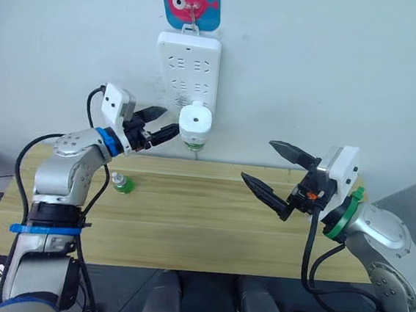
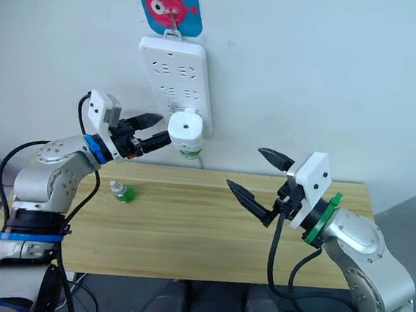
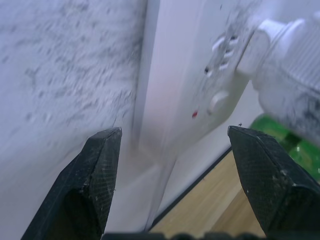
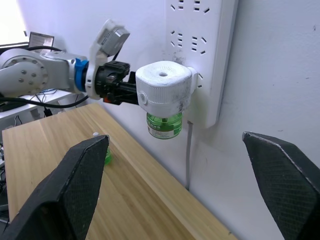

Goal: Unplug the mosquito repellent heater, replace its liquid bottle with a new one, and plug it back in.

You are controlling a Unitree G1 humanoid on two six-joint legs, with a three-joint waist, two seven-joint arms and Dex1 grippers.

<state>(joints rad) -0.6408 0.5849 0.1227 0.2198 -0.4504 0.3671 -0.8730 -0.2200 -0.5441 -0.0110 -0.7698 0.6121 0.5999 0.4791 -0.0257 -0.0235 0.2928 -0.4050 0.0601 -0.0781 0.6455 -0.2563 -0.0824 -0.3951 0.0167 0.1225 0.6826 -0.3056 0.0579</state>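
On the lower end of the wall power strip point(image 1: 188, 62), the mosquito repellent heater point(image 1: 195, 122) is seen plugged in, its prongs driven into the strip and its rounded body standing out from the wall toward the robot. Its liquid bottle point(image 1: 193, 146) is screwed in underneath and hangs straight down, so the long axis of heater and bottle together runs vertically, while the pull-out direction lies horizontally, away from the wall.

Just beside the heater, on its left, the left gripper point(image 1: 156, 124) is held at the same height, fingers spread apart and empty, tips pointing across at the heater's side and very near it; contact cannot be confirmed. It is judged the nearer arm by far, with only a short sideways advance needed to straddle the body.

The right gripper point(image 1: 278, 176) is held well apart, lower and to the right over the table point(image 1: 209, 222), fingers wide and empty. The new one point(image 1: 120, 183) stands on the table's left part, below the left arm.
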